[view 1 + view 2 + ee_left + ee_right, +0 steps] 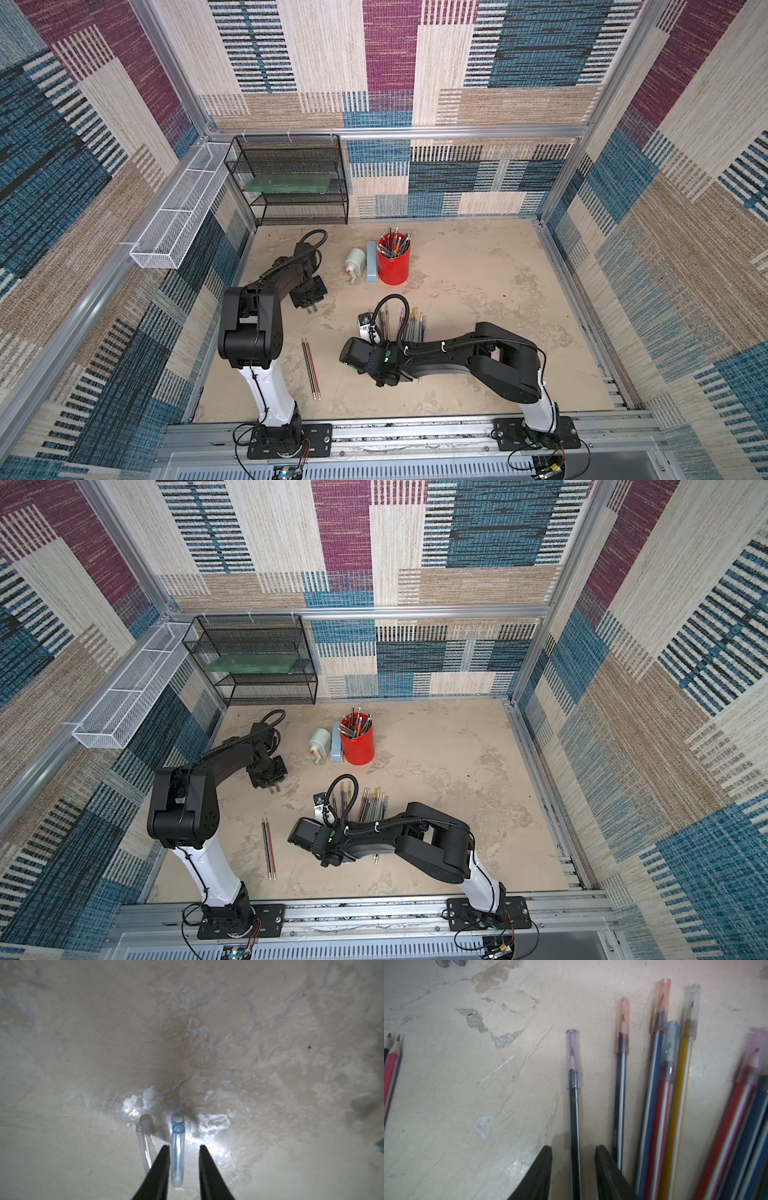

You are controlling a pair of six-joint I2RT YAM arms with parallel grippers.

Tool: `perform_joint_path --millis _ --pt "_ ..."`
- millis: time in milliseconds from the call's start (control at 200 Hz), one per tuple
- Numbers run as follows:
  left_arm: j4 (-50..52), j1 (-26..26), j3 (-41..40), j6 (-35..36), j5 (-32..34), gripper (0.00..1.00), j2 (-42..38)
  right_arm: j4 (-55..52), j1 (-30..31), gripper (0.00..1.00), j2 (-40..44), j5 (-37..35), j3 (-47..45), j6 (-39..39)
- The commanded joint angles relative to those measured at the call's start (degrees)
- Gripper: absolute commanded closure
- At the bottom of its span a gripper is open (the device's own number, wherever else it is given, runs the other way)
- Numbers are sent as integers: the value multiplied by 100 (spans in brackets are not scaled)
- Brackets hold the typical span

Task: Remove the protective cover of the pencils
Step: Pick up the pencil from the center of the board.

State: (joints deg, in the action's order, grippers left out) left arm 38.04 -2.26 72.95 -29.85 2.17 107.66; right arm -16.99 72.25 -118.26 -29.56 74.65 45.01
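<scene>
— Where are the pencils?
— Fanned flat on the surface, beneath the right arm. The right pincer straddles the black pencil, with its jaws apart and nothing clamped.
— And the left pincer?
— Released. A clear cover lies loose between its jaws.
— How will the pencil handle?
— It should be light, stiff and thin, and likely to roll. Hold it mid-shaft and pull the lilac cover by its slick sides. It looks snug, though blur leaves doubt.
</scene>
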Motion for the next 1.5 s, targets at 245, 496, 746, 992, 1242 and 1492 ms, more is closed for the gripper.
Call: perform_joint_path --millis 245,496,746,992,1242,1492 --pt "232 6 88 102 -59 69 -293 12 -2 74 -48 12 -65 106" --pt "-7 6 -651 88 -379 63 -1414 85 -7 84 -16 21 -112 78" --pt "-1461 15 -2647 -469 -1292 37 -3318 978 -36 86 541 99 -746 -274" --pt "-3311 10 -4224 -1326 -2248 30 -4569 1983 -116 88 892 626 -1161 -823" --pt "-2987 15 -4466 -1539 -2344 31 -5090 2087 -182 93 857 892 -1001 -981" --pt "-3232 13 -4483 -1644 -2943 36 -4945 2518 -194 95 994 976 -1160 -1171"
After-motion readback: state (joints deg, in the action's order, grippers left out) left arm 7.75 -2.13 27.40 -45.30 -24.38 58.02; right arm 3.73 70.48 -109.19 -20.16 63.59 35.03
